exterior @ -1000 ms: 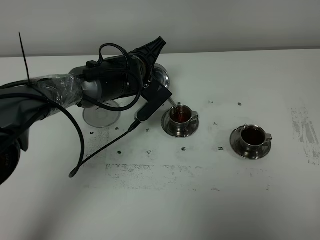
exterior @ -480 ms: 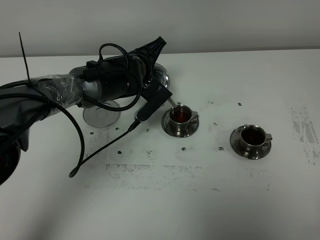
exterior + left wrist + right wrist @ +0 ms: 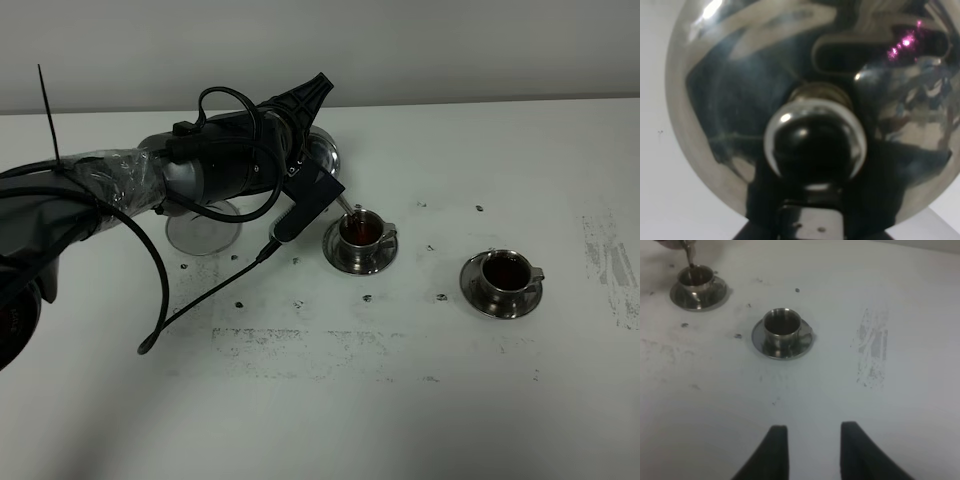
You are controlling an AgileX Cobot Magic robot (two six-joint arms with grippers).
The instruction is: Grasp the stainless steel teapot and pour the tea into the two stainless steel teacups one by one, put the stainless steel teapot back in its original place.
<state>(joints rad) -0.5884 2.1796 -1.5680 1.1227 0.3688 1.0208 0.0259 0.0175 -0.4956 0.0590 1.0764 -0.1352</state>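
Observation:
My left gripper [image 3: 308, 125] is shut on the stainless steel teapot [image 3: 326, 156] and holds it tilted, its thin spout [image 3: 347, 207] over the left teacup [image 3: 360, 229]. That cup holds dark tea and sits on its saucer [image 3: 340, 257]. In the left wrist view the teapot's domed lid [image 3: 730, 90] and knob [image 3: 815, 137] fill the frame. The second teacup [image 3: 503, 272], with tea in it, stands on its saucer to the right. The round glass base [image 3: 203, 232] lies bare under the left arm. My right gripper [image 3: 812, 450] is open and empty, back from the second cup [image 3: 782, 325].
The white table [image 3: 400, 400] has grey scuffs and small dark specks. A black cable [image 3: 200, 300] hangs from the left arm down to the table. A worn patch [image 3: 610, 265] marks the right side.

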